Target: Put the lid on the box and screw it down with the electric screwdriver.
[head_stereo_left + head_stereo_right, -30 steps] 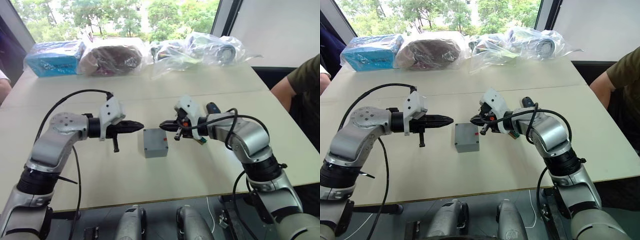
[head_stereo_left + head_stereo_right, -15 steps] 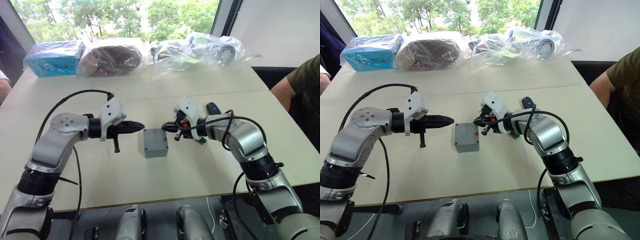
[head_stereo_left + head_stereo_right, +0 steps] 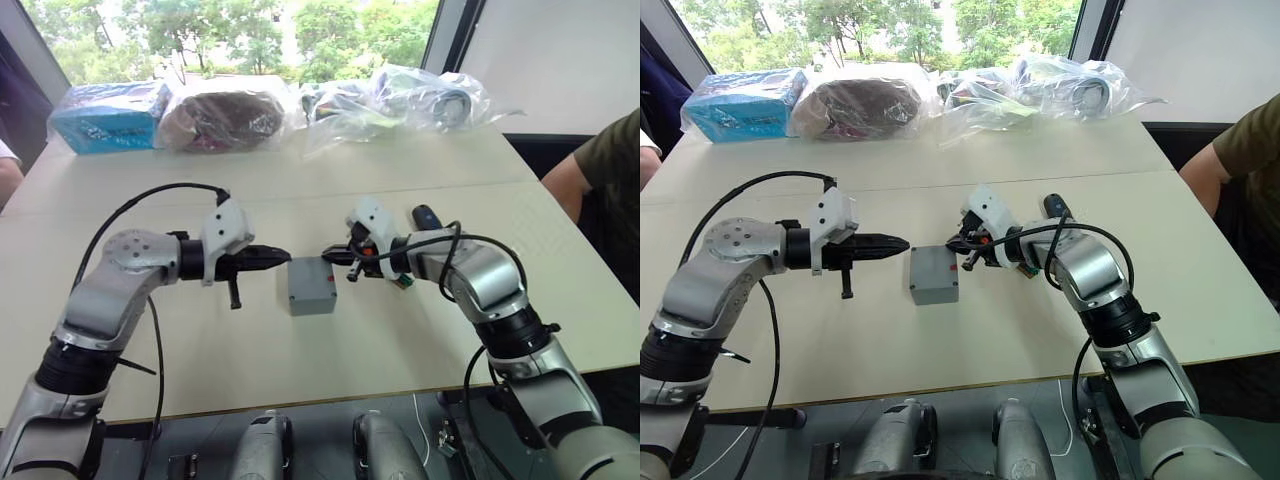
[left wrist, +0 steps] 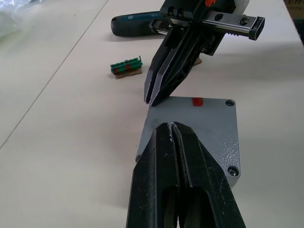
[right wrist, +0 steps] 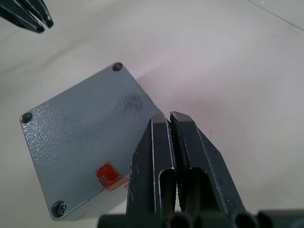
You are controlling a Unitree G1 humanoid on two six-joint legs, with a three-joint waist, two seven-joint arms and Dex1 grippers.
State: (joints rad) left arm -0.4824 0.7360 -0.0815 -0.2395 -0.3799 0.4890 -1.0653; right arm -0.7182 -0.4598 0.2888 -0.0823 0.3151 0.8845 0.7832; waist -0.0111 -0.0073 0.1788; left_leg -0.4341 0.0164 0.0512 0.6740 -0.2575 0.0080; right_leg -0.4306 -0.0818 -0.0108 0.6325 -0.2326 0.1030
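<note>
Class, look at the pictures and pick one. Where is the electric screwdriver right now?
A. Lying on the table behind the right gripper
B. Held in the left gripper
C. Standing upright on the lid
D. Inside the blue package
A: the screwdriver lies flat on the table behind the right gripper, and both that and the left gripper are shut on nothing.

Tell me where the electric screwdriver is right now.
The electric screwdriver lies on the table on the robot's right side, behind the right gripper, beyond the small green block.
</note>
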